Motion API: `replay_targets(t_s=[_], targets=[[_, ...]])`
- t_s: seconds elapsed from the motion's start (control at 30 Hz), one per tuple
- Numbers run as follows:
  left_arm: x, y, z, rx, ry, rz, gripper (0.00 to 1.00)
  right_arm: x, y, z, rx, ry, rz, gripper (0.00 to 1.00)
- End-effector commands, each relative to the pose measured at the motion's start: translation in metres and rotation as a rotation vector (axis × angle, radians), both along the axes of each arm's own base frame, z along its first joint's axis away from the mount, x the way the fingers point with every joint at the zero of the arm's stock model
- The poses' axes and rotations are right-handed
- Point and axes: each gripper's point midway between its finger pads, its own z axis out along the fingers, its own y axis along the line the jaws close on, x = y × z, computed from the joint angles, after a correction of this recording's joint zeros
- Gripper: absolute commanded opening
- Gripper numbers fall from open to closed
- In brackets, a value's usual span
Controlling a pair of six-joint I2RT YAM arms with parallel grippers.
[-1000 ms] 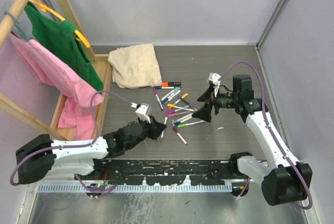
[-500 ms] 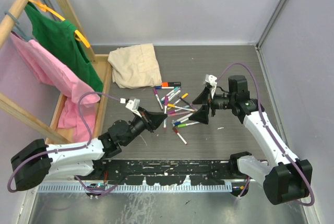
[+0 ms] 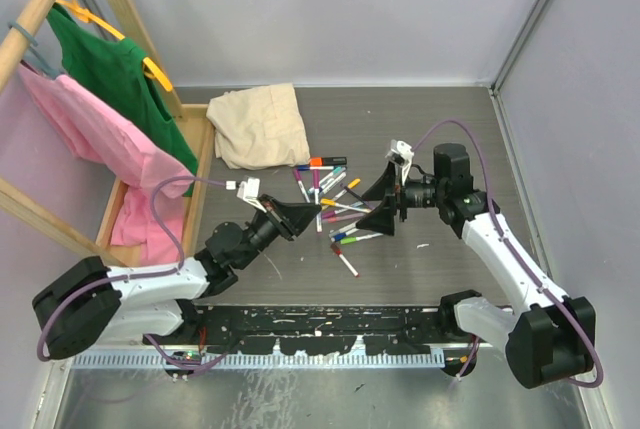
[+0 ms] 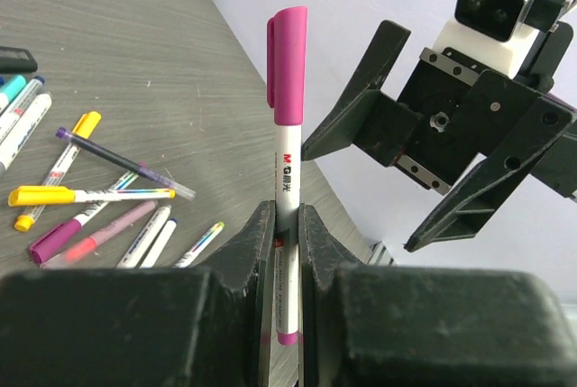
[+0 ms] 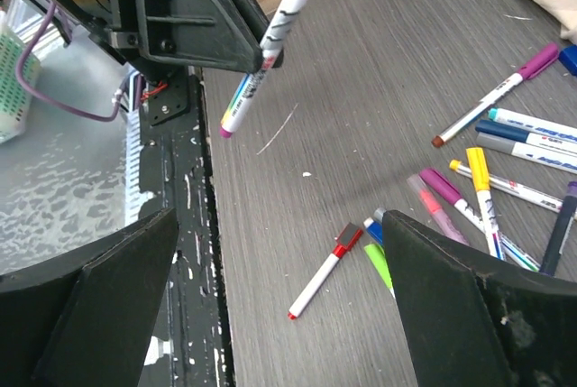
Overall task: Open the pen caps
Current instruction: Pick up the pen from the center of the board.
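Observation:
My left gripper [image 4: 286, 217] is shut on a white-barrelled pen [image 4: 286, 166], held upright above the table with its magenta pen cap [image 4: 288, 60] still fitted on top. In the top view the left gripper [image 3: 306, 215] faces my right gripper [image 3: 383, 202], which is open wide a short way to the right of the cap. The right wrist view shows the held pen [image 5: 262, 51] at upper left, beyond the right gripper [image 5: 279, 225]. Several capped pens [image 3: 335, 197] lie scattered on the table. A red-capped one [image 5: 320, 274] lies apart from them.
A beige cloth [image 3: 260, 124] lies at the back. A wooden rack [image 3: 60, 9] with green and pink garments stands at the left. A thicker black marker with an orange cap [image 3: 322, 161] lies at the far edge of the pen pile. A wall [image 3: 590, 99] bounds the right side.
My left arm has carried the pen up. The right gripper has shifted slightly left toward it and stays open.

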Motion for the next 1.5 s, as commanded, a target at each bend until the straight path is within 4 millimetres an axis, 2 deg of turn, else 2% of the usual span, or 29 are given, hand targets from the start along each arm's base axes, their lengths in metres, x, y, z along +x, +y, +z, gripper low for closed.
replay_targets(t_s=[0.0, 0.2, 0.27, 0.5, 0.63, 0.77, 0.9, 1.07, 1.27, 1.33, 1.47], targets=[[0.004, -0.003, 0.047, -0.156, -0.079, -0.005, 0.0, 0.0, 0.009, 0.017, 0.059, -0.011, 0.033, 1.0], [0.017, -0.013, 0.057, -0.197, -0.093, 0.0, 0.0, 0.001, 0.019, 0.027, 0.13, 0.051, 0.044, 1.0], [0.022, -0.019, 0.054, -0.204, -0.081, -0.002, 0.0, -0.001, 0.022, 0.026, 0.148, 0.078, 0.043, 0.99], [0.026, -0.04, 0.061, -0.294, -0.074, -0.064, 0.0, -0.001, 0.035, 0.018, 0.161, 0.113, 0.022, 0.92], [0.026, -0.056, 0.062, -0.315, -0.06, -0.124, 0.0, 0.001, 0.038, 0.015, 0.17, 0.146, -0.001, 0.84], [0.025, -0.067, 0.061, -0.316, -0.048, -0.167, 0.0, 0.003, 0.04, 0.013, 0.169, 0.165, -0.018, 0.72], [0.026, -0.069, 0.06, -0.313, -0.048, -0.168, 0.0, 0.005, 0.041, 0.013, 0.169, 0.185, -0.028, 0.57], [0.024, -0.068, 0.057, -0.301, -0.052, -0.169, 0.0, 0.009, 0.041, 0.014, 0.171, 0.199, -0.046, 0.46], [0.021, -0.067, 0.058, -0.278, -0.084, -0.173, 0.0, 0.012, 0.041, 0.013, 0.169, 0.217, -0.061, 0.18], [0.02, -0.066, 0.059, -0.272, -0.096, -0.171, 0.09, 0.011, 0.041, 0.013, 0.168, 0.22, -0.058, 0.11], [0.019, -0.06, 0.057, -0.265, -0.097, -0.153, 0.5, 0.009, 0.041, 0.015, 0.167, 0.209, -0.042, 0.02]])
